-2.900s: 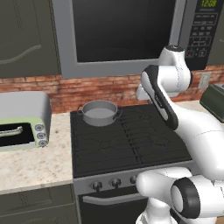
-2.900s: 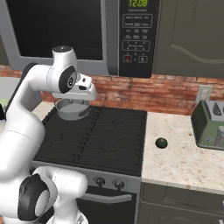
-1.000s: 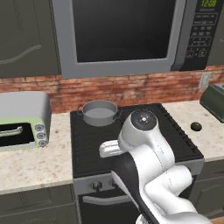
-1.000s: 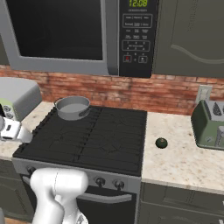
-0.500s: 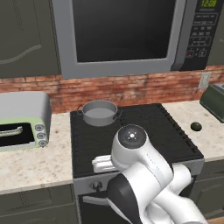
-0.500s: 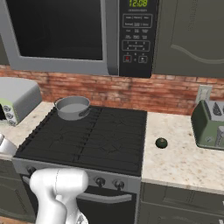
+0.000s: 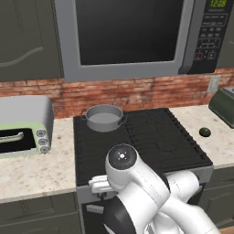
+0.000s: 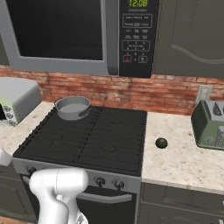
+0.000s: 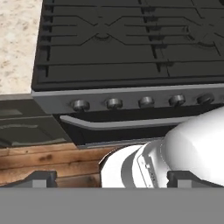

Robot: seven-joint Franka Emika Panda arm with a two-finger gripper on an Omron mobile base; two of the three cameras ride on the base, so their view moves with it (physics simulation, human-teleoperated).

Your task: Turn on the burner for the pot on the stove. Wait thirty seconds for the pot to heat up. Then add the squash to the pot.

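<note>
The grey pot (image 7: pixel 104 118) (image 8: pixel 73 107) sits on the back-left burner of the black stove (image 7: pixel 137 137) (image 8: pixel 87 135), hiding that burner. I see no flame on the front burners (image 9: pixel 103 30). The dark green squash (image 7: pixel 205 132) (image 8: pixel 161 142) lies on the counter right of the stove. My gripper (image 9: pixel 113 179) is open and holds nothing. It hangs low in front of the stove's left front and looks at the row of knobs (image 9: pixel 113 103) and the bar handle (image 9: pixel 122 124).
A pale-green toaster oven (image 7: pixel 23 125) (image 8: pixel 13 103) stands on the left counter. A green toaster (image 8: pixel 210 124) (image 7: pixel 224 103) stands on the right counter. A microwave (image 7: pixel 128 36) hangs above the stove. My own arm (image 7: pixel 137 192) rises in front of the oven door.
The arm has swung from above the stove down to its left front. The hand has dropped but is still above counter height. Pot and squash have not moved.
</note>
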